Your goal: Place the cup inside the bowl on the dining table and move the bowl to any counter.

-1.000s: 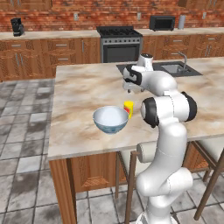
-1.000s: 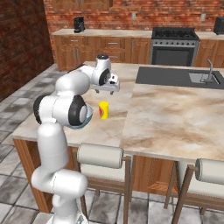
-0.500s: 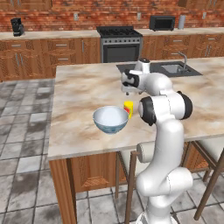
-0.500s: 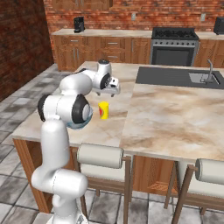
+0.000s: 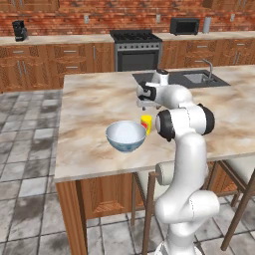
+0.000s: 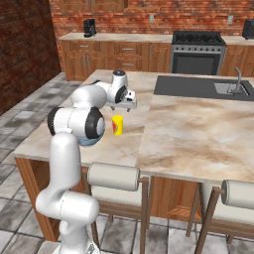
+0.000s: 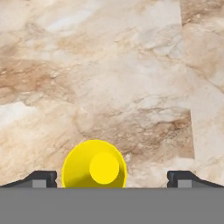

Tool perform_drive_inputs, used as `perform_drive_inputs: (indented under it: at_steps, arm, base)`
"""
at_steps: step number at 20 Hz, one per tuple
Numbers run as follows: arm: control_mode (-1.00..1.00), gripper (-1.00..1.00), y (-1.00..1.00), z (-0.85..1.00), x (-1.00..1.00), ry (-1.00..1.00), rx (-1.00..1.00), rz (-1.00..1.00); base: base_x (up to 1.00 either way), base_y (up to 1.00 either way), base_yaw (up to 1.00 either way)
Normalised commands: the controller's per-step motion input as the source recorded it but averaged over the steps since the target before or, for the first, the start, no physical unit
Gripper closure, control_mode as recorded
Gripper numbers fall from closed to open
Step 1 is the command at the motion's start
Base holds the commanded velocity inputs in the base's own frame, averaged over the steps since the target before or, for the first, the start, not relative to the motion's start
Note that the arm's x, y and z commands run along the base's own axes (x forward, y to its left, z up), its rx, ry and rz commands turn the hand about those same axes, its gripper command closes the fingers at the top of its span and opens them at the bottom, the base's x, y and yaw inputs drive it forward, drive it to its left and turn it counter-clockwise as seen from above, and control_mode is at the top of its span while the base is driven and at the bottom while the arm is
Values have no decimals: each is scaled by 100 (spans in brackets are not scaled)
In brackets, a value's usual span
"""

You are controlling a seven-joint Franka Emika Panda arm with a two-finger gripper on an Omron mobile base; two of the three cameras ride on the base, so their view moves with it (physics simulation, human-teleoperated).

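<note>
While the gripper hangs above the dining table with its jaws spread as wide as they go and nothing between them, the small yellow cup stands on the marble just below it. Seen along the hand, the cup sits off centre, close to one fingertip and well apart from the other. From the base cameras the cup lies beneath and slightly nearer the robot's body than the gripper, with the bowl just beside the cup on its left; whether cup and bowl touch cannot be told.

The likely next step is lowering the open fingers around the cup. Because the cup is not midway between them, a straight descent could bring the nearer fingertip down on the rim, tipping the cup or pushing it across the smooth stone toward the bowl. A light, small cup would probably slide or topple easily. Closing while off centre could also drag it sideways before the grip settles. Centring over the cup first would reduce that risk.
</note>
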Motion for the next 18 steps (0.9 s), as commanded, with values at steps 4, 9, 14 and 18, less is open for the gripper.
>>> perform_drive_inputs:
  at_steps: [4,9,14,18]
  arm:
    - [-100,-100,0,-19,2,0,0,1]
    - [-100,-100,0,-22,3,0,0,1]
    - [-100,-100,0,-25,10,0,0,2]
    - [-100,-100,0,-21,15,0,0,2]
  base:
    - [0,0,0]
    - [0,0,0]
    - [0,0,0]
    - [0,0,0]
